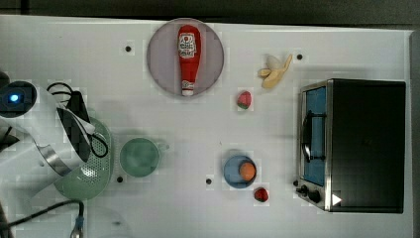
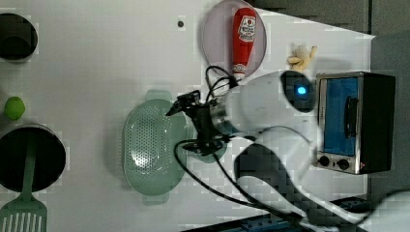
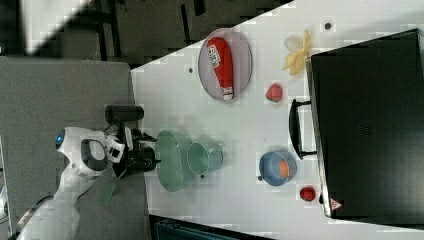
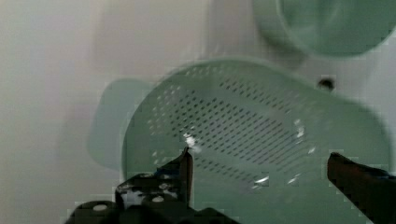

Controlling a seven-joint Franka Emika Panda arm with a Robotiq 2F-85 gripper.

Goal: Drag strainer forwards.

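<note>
White table (image 1: 208, 129). Toaster oven (image 1: 364, 144) at the top view's right edge. Robot arm (image 1: 34, 144) at the top view's left, over the strainer (image 2: 152, 145), which sits at the top view's lower left, just beside the green cup (image 1: 140, 157). Plate (image 1: 166, 59) holds a ketchup bottle (image 1: 189, 58). Blue bowl (image 1: 233, 173) holds an orange ball (image 1: 247, 171). Gripper (image 4: 259, 163) hangs above the strainer bowl, fingers spread wide, holding nothing.
</note>
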